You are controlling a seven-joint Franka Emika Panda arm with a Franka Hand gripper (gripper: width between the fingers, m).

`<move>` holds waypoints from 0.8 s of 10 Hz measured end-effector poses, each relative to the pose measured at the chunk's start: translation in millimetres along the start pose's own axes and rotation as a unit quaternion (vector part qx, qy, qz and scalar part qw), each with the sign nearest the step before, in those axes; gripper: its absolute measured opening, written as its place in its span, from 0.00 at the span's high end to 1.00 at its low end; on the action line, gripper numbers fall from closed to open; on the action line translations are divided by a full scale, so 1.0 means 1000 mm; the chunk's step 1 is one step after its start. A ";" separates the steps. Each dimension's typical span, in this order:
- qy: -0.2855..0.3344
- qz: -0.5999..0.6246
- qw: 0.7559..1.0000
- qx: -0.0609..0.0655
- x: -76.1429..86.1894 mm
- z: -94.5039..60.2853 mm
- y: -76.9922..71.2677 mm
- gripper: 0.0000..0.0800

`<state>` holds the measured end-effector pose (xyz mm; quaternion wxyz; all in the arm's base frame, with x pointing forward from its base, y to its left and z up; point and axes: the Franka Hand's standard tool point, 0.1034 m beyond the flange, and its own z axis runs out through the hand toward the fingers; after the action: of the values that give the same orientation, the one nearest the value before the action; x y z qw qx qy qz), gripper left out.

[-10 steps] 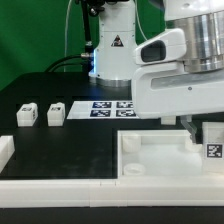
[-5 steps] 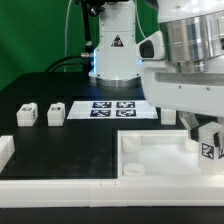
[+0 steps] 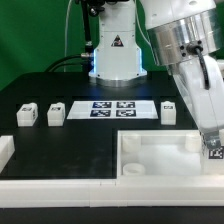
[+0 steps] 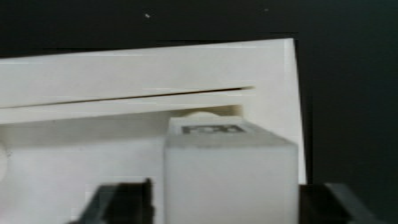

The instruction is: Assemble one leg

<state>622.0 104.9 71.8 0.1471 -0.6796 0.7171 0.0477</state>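
Black desk under a green backdrop: your arm [image 3: 185, 60] leans over the white tray [image 3: 160, 160] at the front edge. Its gripper [image 3: 213, 148] is clamped on a leg [image 4: 228, 165], held upright over the tray's corner. Three more legs [image 3: 27, 115] stand mid-desk, flanking the marker board [image 3: 112, 108].

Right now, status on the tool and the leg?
Tool shut on leg, over tray piece at exterior view's right. Three spare legs on table. Nothing blocking.

Arm tilted, reaching low; gripper [image 3: 213, 143] clamped, fingers [image 4: 121, 203] straddling leg [image 4: 228, 170].
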 end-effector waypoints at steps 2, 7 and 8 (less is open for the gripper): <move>0.012 -0.110 0.994 -0.017 -0.004 0.001 0.002 0.22; 0.029 -0.442 0.896 -0.038 -0.009 0.001 0.001 0.19; 0.042 -0.529 0.846 -0.046 -0.013 0.001 0.000 0.19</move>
<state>622.4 117.8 74.2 0.0888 -0.9633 0.2509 -0.0333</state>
